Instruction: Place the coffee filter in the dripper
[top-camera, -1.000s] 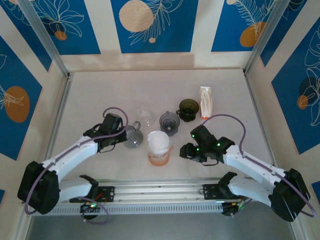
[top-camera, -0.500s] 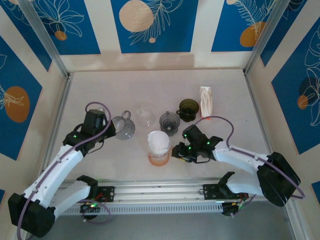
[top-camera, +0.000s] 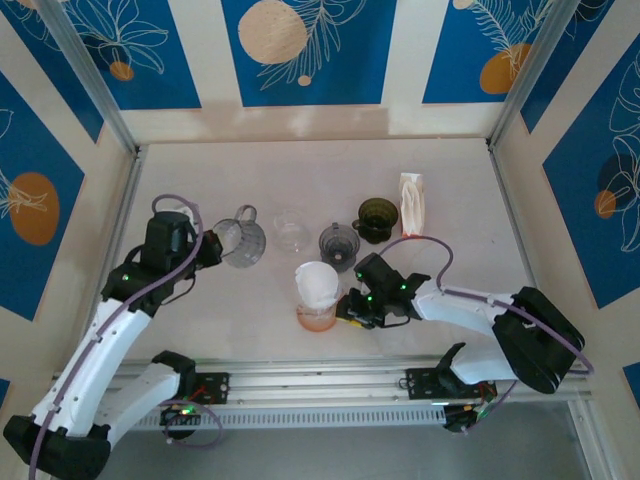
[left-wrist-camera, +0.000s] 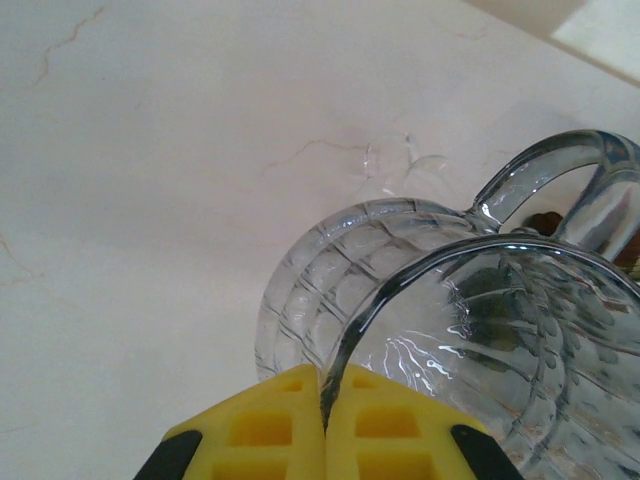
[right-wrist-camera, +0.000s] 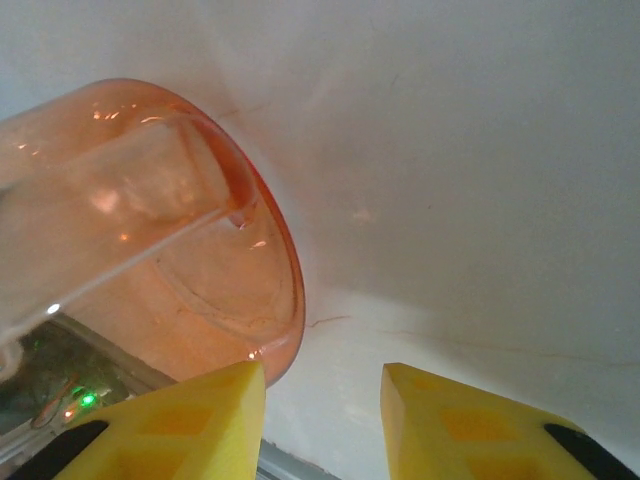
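From above, the coffee filter is sitting in the orange dripper, the right gripper hovering just beside its base, the left gripper holding a glass cup well leftward; at the left wrist, yellow pads are clamping the cup's rim; at the right wrist, jaws are standing apart, empty, beside the dripper's flange; placement looks nearly done; next is calling for steadying that flange.

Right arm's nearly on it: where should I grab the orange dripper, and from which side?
Probably the handle of the orange dripper, from its right, low: it juts toward the open right gripper, while the white filter fills the cone and the base flange lies flat on the table.
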